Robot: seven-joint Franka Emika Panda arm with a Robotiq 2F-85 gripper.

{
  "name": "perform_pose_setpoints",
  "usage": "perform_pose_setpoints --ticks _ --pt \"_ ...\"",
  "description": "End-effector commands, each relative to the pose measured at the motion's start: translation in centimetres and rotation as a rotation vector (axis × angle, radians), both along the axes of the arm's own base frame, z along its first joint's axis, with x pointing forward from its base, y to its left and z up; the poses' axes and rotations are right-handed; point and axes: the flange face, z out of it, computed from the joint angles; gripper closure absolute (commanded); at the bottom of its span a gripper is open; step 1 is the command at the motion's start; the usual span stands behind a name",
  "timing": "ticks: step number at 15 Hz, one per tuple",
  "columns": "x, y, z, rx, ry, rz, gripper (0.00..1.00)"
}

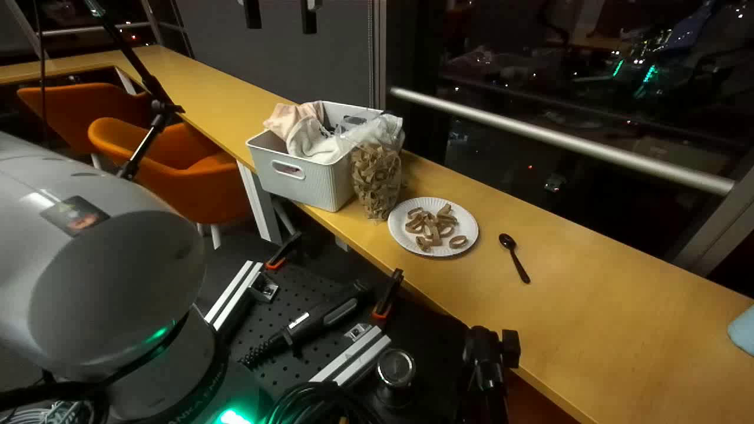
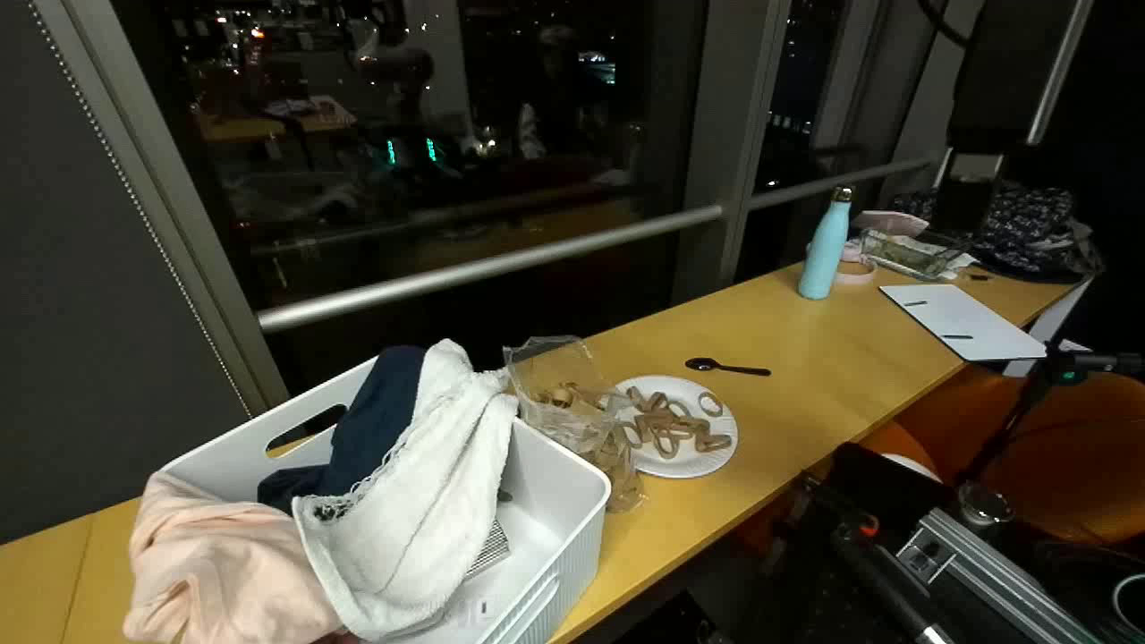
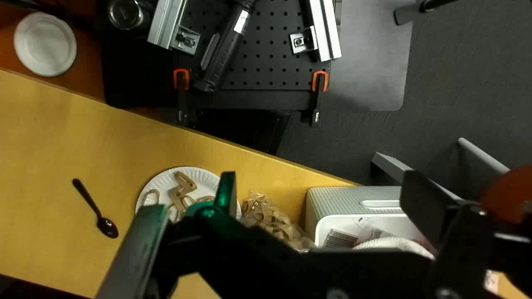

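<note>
Along the long yellow wooden table [image 1: 612, 318], a round, fluted white paper plate [image 1: 470, 220] carries a loose heap of flat tan rings [image 1: 433, 228], rubbery-looking bands of which some lie flat and others stand on edge. Just beside it stands a clear plastic bag [image 1: 377, 185], crammed with more rings of the same kind; the wrist view shows it between the plate and a ribbed white plastic basket [image 1: 303, 191] with cut-out handles. Cloths fill much of the basket: a soft peach cloth [image 2: 224, 572], a fleecy white cloth [image 2: 402, 528] and a dark navy cloth [image 2: 380, 425]. On the opposite side of the plate from the bag, a shiny black spoon [image 1: 516, 259] lies near it but apart.

Low in the wrist view, the dark claw [image 3: 320, 191] is spread, its two fingers [image 3: 422, 199] well apart. Between them show the bag, a strip of table and a corner of the basket; the claw is high above these.

Farther along the table, in an exterior view, a light-blue bottle [image 2: 823, 250] stands upright near a flat white board [image 2: 971, 326]. Beyond the table's edge, a black perforated board [image 3: 270, 54] bears a black cylindrical tool [image 3: 224, 54] and silver metal rails [image 3: 326, 29].
</note>
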Motion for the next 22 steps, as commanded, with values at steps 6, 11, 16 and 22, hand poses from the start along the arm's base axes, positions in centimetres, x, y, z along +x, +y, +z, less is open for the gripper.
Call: perform_pose_setpoints --ticks 6,11,16,22 --pt "1.1 -0.2 -0.3 -0.02 -0.034 0.005 0.0" --pt "6.7 -3.5 -4.4 -0.098 -0.143 -0.002 0.0" --pt "14.4 -10.4 -12.1 -0.072 -0.129 0.0 0.0" --pt "22.8 -10.7 -23.1 0.03 -0.012 0.083 0.0"
